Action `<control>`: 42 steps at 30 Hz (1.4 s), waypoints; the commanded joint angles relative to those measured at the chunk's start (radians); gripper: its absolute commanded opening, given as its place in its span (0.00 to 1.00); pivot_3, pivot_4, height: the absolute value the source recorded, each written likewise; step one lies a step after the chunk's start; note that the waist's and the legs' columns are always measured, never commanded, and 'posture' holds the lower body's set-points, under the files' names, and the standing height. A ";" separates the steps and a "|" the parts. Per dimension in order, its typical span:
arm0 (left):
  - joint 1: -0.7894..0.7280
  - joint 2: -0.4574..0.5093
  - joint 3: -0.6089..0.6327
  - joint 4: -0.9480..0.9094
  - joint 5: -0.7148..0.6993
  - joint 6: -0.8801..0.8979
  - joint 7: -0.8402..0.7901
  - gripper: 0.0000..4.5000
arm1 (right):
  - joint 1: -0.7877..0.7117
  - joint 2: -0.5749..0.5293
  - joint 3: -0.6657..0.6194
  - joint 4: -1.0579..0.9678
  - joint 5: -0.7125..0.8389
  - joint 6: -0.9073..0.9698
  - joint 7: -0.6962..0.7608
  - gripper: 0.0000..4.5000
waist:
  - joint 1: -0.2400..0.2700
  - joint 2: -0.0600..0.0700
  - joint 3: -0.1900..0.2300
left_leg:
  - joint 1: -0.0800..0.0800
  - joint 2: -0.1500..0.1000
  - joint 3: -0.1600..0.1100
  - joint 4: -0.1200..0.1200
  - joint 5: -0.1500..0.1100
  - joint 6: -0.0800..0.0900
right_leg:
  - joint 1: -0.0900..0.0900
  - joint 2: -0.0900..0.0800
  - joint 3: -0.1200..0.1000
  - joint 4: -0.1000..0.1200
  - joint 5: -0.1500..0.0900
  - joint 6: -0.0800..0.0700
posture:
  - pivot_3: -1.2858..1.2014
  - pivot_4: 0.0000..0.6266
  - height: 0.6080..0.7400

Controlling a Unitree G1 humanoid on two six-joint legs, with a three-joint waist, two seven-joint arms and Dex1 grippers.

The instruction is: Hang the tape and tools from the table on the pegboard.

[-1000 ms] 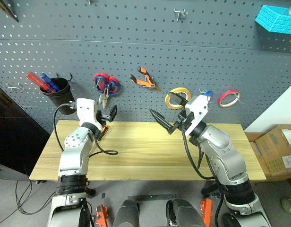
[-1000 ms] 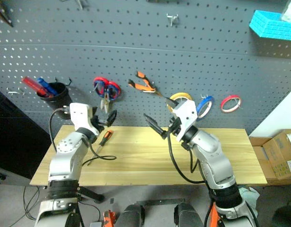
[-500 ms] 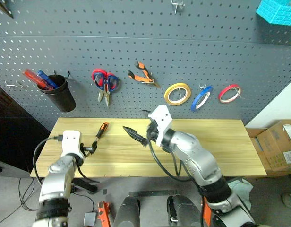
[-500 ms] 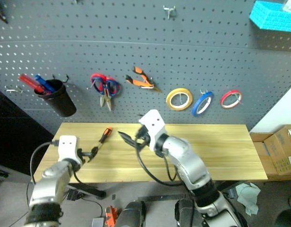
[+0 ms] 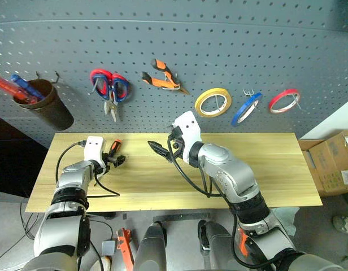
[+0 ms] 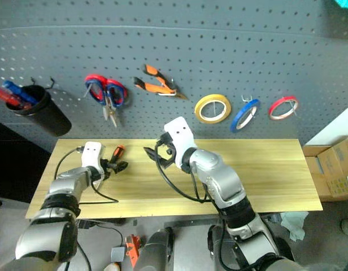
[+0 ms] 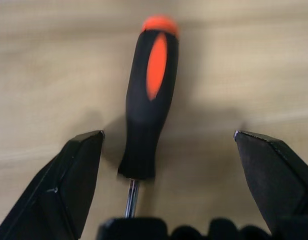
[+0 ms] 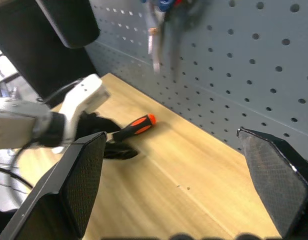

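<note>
A screwdriver (image 7: 149, 100) with an orange-and-black handle lies on the light wood table (image 5: 264, 169) near its back left. My left gripper (image 5: 116, 161) is low over it and open, one finger on each side of the handle's shaft end, not touching it. My right gripper (image 5: 156, 148) is open and empty, held above the table's middle and pointing left toward the screwdriver (image 8: 139, 125). On the pegboard (image 5: 230, 51) hang the blue tape (image 5: 246, 108), orange-and-black pliers (image 5: 161, 77) and red-and-blue-handled scissors (image 5: 121, 89).
A yellow tape roll (image 5: 212, 103) and a red tape roll (image 5: 284, 100) hang beside the blue one. The scissors (image 5: 99, 77) have red and blue handles. A dark cup (image 5: 47, 107) with pens hangs at far left. A cardboard box (image 5: 332, 166) stands right of the table.
The view has tilted downward. My left gripper has dropped to the table and now straddles the screwdriver. My right gripper has swung left to the table's middle.
</note>
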 commanded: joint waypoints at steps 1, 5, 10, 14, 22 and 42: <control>-0.015 0.007 -0.013 0.069 0.020 -0.027 -0.022 0.96 | 0.011 0.007 0.027 -0.104 0.030 0.053 0.007 1.00 | -0.006 0.002 0.004 | 0.000 0.000 0.000 0.000 0.000 0.000 | 0.000 0.000 0.000 0.000 0.000 0.000 | 0.56 0.60 1.00; -0.039 0.005 -0.018 0.085 0.030 -0.043 -0.035 0.71 | 0.022 -0.003 0.037 -0.126 0.037 0.075 0.008 1.00 | -0.016 0.002 0.014 | 0.001 -0.001 0.000 0.001 0.000 0.000 | 0.001 0.000 0.001 0.001 -0.003 0.005 | 0.56 0.59 1.00; -0.048 0.005 -0.017 0.086 0.033 -0.044 -0.044 0.31 | 0.015 -0.009 0.034 -0.113 0.034 0.061 0.011 1.00 | -0.015 0.003 0.016 | 0.001 -0.001 0.001 0.004 0.001 -0.001 | 0.002 0.000 0.001 0.001 -0.003 0.005 | 0.56 0.57 1.00; -0.040 0.004 -0.015 0.070 0.032 -0.038 -0.045 0.12 | 0.005 -0.016 0.031 -0.084 0.025 0.032 0.017 1.00 | -0.015 0.003 0.016 | 0.001 -0.001 0.001 0.004 0.001 -0.001 | 0.002 0.000 0.001 0.001 -0.003 0.005 | 0.56 0.55 1.00; 0.236 -0.041 0.023 -0.534 -0.052 0.135 0.006 0.12 | 0.060 -0.030 -0.035 -0.167 0.115 0.044 0.059 1.00 | -0.016 0.000 0.014 | 0.000 0.000 0.000 0.003 0.001 -0.001 | 0.001 -0.002 0.001 0.000 -0.003 0.005 | 0.57 0.45 1.00; 0.364 -0.116 0.050 -1.459 0.363 -0.024 0.573 0.12 | 0.051 0.032 -0.204 -0.213 0.440 -0.033 0.082 1.00 | 0.048 -0.009 -0.098 | 0.012 0.000 0.003 0.000 0.006 -0.006 | 0.020 -0.001 -0.004 -0.020 0.008 0.000 | 0.63 0.11 1.00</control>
